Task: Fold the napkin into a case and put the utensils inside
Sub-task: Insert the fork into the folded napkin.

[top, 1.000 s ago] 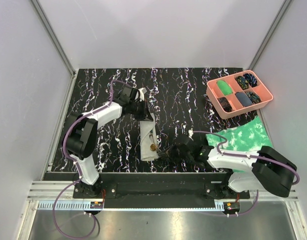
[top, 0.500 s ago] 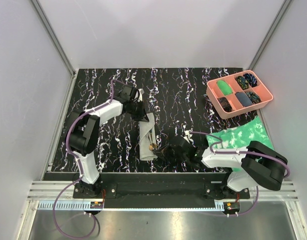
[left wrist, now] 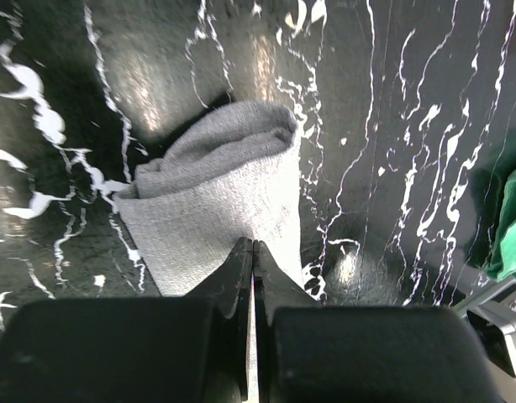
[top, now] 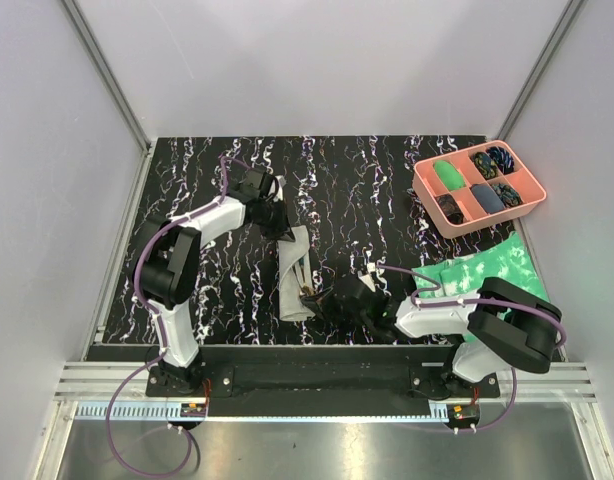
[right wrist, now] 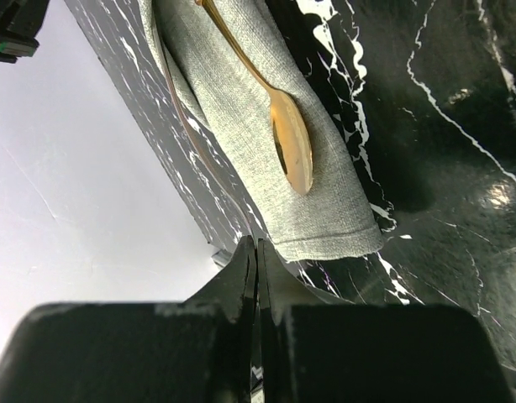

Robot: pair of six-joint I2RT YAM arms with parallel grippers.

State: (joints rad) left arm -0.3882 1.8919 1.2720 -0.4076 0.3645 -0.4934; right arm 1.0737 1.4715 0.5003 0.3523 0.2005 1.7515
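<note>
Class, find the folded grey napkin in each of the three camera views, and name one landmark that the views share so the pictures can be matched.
Top external: napkin lies left of centre, on the near half of the table.
Left wrist: middle of the frame, just above the fingertips.
Right wrist: upper middle, with a gold spoon lying on it.
Shared landmark: the black, white-veined tabletop under it in all three.

The light-grey cloth napkin point(top: 293, 278) lay folded into a narrow strip on the black marbled tabletop point(top: 387, 200) – far end bunched and rounded, near end flat. A slender gold-coloured metal spoon point(right wrist: 292, 149) rested on the cloth, bowl beside the near hem
</note>
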